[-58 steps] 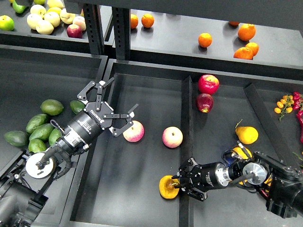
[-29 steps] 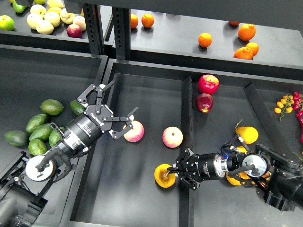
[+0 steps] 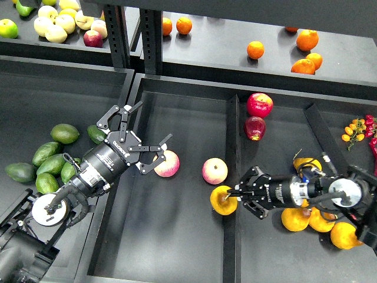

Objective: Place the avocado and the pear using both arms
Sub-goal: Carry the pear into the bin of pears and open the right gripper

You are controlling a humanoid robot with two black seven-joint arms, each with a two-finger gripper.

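Observation:
My right gripper (image 3: 235, 199) is shut on the pear (image 3: 222, 201), a yellow-orange fruit, and holds it at the divider (image 3: 231, 135) between the middle tray and the right bin. My left gripper (image 3: 151, 124) is open and empty, with its fingers spread over the left part of the middle tray, just up-left of a pink-and-yellow apple (image 3: 167, 164). Several green avocados (image 3: 65, 133) lie in the left bin, beside and partly under my left arm. One avocado (image 3: 96, 133) lies close to the gripper's base.
A second pink-and-yellow apple (image 3: 214, 171) lies in the middle tray (image 3: 177, 247). Two red apples (image 3: 259, 105) and several more yellow-orange pears (image 3: 307, 167) sit in the right bin. Oranges (image 3: 255, 49) and pale apples (image 3: 56, 25) are on the back shelf.
My right gripper has carried the pear up and to the right, from the middle tray's lower part to the divider. My left arm has barely moved.

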